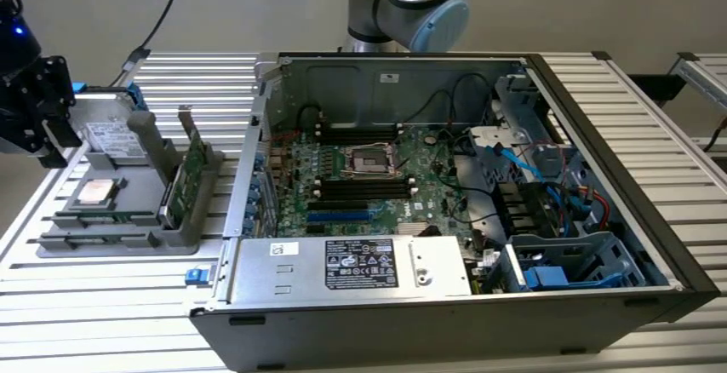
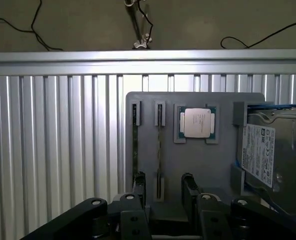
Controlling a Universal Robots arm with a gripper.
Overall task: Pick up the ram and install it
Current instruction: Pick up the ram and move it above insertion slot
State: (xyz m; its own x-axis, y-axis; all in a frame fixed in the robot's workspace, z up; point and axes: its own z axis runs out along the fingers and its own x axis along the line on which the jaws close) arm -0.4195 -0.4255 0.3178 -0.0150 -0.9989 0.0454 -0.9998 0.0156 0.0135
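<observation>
Gripper (image 2: 163,195) part open, empty, above tray (image 2: 207,165) | ram (image 2: 159,145) on edge beneath jaws | best: centre, descend straight, pinch flat faces

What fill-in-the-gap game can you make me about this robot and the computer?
The pincer is ___, holding nothing. The gray tray sits to the exterior view's ___ of the computer case. The square chip on the tray is ___ coloured.
Missing words: open; left; silver.
</observation>
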